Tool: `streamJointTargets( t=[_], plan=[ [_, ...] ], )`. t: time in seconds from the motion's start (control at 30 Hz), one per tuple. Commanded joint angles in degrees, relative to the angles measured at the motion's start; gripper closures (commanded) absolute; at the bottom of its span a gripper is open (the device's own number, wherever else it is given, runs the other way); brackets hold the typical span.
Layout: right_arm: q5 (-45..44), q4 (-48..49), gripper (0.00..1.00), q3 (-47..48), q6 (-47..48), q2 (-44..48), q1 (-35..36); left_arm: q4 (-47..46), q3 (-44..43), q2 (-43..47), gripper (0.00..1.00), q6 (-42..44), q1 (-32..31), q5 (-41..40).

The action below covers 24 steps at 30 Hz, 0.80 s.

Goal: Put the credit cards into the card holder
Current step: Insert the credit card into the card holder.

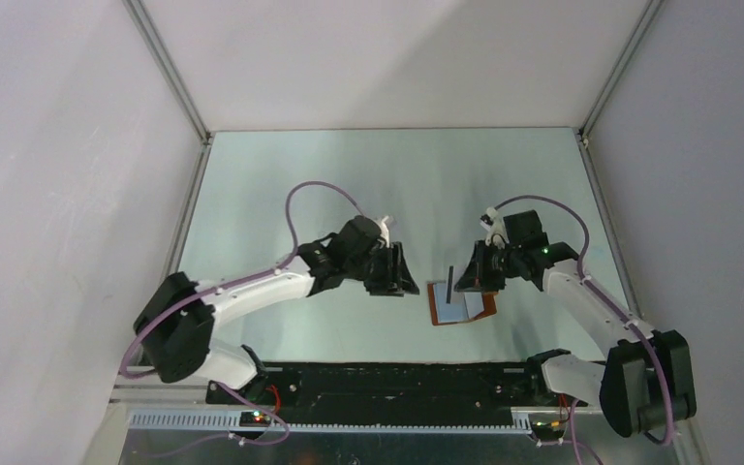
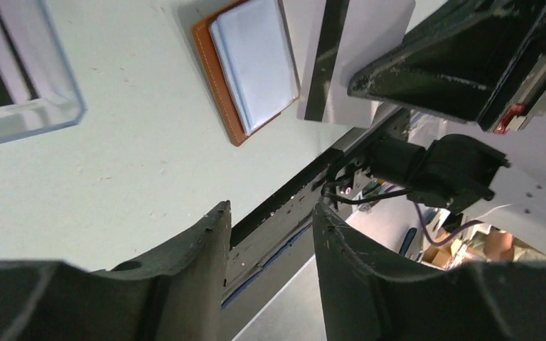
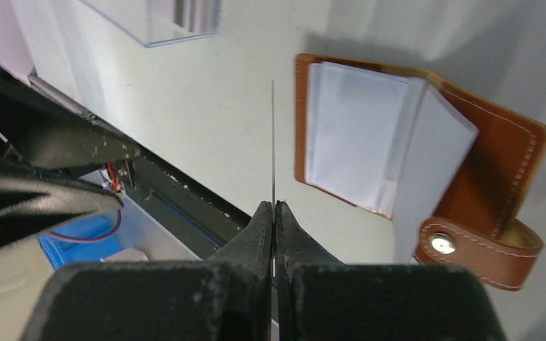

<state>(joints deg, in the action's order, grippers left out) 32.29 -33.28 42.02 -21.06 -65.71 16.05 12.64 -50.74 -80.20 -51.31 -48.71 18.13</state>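
The card holder [image 1: 487, 306] lies open on the table between the arms, tan leather with pale blue-grey pockets [image 3: 355, 135] and a snap tab [image 3: 473, 249]. My right gripper [image 1: 467, 278] is shut on one credit card [image 1: 451, 277], held on edge just above and left of the holder; in the right wrist view the card [image 3: 273, 135] shows edge-on between the closed fingers [image 3: 259, 227]. In the left wrist view the card [image 2: 370, 42] shows its dark stripe beside the holder [image 2: 217, 78]. My left gripper [image 1: 402, 281] is open and empty [image 2: 271, 213], left of the holder.
A clear plastic box [image 2: 21, 78] stands on the table left of the holder, also in the right wrist view [image 3: 156, 18]. The black base rail [image 1: 378, 383] runs along the near table edge. White walls enclose the table.
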Motion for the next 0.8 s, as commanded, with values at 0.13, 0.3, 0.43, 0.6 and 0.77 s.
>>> streamJointTargets(
  t=[0.13, 0.3, 0.43, 0.6, 0.77],
  plan=[
    [-1.46, 2.01, 1.00, -2.68, 3.49, -4.41, -4.91, 0.36, -6.72, -9.91, 0.56, 1.89, -4.93, -0.93],
    [-3.92, 1.44, 1.00, -2.72, 3.13, -6.18, -6.77, 0.34, -8.49, -14.44, 0.60, 2.05, -5.89, -0.42],
    [-6.02, 1.44, 1.00, -2.69, 2.91, -7.56, -8.09, 0.32, -9.24, -17.24, 0.65, 2.36, -6.13, -0.18],
    [-7.27, 1.86, 1.00, -2.66, 3.15, -9.06, -8.58, 0.30, -9.75, -20.06, 0.68, 2.89, -6.14, 0.12],
    [-7.33, 2.40, 1.00, -2.65, 3.41, -9.88, -9.32, 0.36, -11.02, -23.38, 0.72, 3.26, -6.14, 0.42]
  ],
)
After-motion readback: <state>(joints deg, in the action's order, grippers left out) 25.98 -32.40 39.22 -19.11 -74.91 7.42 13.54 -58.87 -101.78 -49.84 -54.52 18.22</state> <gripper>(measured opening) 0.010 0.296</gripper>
